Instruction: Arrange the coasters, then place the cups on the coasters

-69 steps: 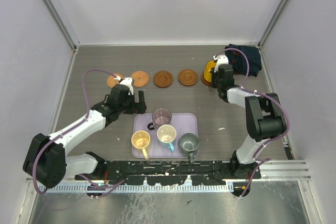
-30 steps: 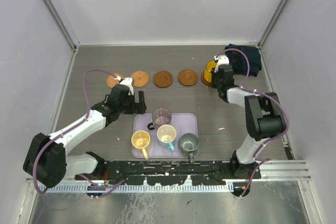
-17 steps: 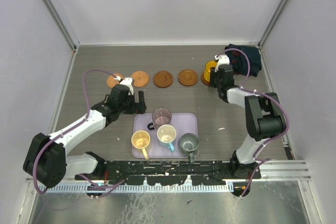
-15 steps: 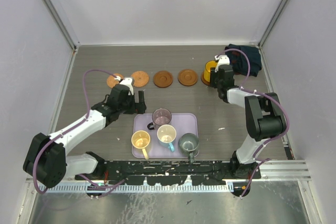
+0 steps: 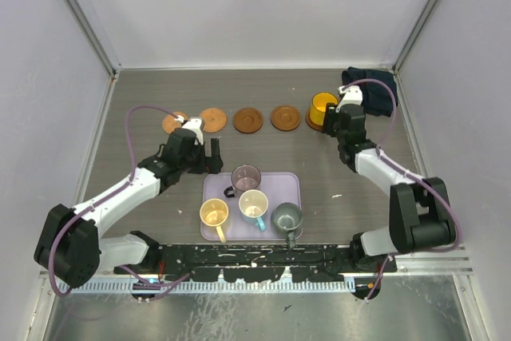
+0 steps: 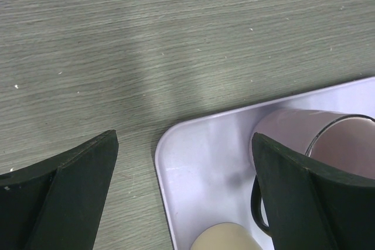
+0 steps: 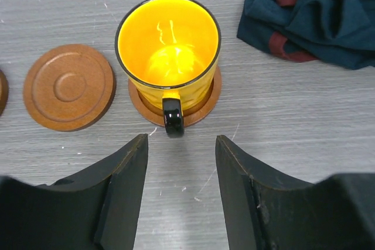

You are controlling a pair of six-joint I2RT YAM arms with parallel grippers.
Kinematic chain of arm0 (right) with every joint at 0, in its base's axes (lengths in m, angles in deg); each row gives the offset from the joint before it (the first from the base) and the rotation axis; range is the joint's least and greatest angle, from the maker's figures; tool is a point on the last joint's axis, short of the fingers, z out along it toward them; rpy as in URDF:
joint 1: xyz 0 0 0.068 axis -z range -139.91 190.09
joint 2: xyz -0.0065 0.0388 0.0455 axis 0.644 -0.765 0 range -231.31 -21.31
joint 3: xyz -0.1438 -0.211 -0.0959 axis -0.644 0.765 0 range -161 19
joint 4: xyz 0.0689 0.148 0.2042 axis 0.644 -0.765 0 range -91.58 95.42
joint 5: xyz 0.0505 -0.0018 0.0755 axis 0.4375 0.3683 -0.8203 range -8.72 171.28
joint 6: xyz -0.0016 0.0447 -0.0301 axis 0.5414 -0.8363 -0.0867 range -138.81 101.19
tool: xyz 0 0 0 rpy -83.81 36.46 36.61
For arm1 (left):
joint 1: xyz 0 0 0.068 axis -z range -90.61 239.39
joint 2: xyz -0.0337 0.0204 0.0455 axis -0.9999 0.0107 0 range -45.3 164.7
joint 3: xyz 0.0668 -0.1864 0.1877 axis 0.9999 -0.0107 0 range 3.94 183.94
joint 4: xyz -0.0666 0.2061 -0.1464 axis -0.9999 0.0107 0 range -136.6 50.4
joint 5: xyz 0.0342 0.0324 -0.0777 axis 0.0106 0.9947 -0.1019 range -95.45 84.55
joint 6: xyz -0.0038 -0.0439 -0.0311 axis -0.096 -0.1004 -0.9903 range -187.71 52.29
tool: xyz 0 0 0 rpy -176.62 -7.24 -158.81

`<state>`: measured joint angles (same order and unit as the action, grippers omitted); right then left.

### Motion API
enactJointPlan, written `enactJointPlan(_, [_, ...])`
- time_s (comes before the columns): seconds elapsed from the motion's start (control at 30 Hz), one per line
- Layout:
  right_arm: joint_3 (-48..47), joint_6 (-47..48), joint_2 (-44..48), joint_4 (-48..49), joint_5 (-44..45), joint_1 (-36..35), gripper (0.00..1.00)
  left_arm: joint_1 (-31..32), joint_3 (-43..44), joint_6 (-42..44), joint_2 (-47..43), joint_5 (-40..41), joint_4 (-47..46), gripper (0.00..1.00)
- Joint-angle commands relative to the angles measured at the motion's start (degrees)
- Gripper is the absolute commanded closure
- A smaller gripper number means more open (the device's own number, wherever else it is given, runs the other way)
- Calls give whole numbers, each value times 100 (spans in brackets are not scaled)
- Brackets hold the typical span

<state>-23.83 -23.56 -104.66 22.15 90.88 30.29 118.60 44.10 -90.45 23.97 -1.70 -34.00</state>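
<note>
Tray (image 5: 292, 184) first, lavender and nearest the arm bases. We count four cups on it: the cream-yellow cup (image 5: 214, 212) at its 8 o'clock, the white cup with the blue handle (image 5: 253, 204) in the middle, the grey-green cup (image 5: 287, 216) at 4 o'clock and the translucent purple cup (image 5: 246, 176) at 12 o'clock.

Just off the tray's 10 o'clock corner we see the left gripper (image 6: 184, 141). Its jaws are spread wide with nothing between them but table and the tray's rounded corner.

Farther out, the coasters lie in a row from 9 toward 3 o'clock across the table. The first coaster (image 5: 175, 122), second coaster (image 5: 212, 120), third coaster (image 5: 248, 120) and fourth coaster (image 5: 285, 117) are all bare. The fifth coaster (image 7: 208, 95) carries the yellow-orange cup (image 7: 167, 51), standing upright, its dark handle pointing to 6 o'clock in the right wrist view.

The right gripper (image 7: 180, 144) sits just short of that handle — jaws apart, gripping nothing.

At the cup's 2 o'clock lies a dark cloth (image 7: 310, 16).
</note>
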Motion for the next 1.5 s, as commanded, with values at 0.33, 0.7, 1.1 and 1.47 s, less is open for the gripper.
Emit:
enactJointPlan(0.33, [-68,-942,1836,-1834,1131,-1075,45,137,-388,638,-1033,-1082,-61,2])
enactJointPlan(0.7, [-225,-1694,2320,-3352,1281,-2382,49,573,-550,528,-1302,-1164,317,2])
enactJointPlan(1.1, [-280,-2527,2499,-4275,995,-3351,53,751,-402,519,-1163,-1167,328,2])
enactJointPlan(1.47, [-90,-3712,3746,-5900,985,-4475,48,753,-181,424,-1275,-715,356,2])
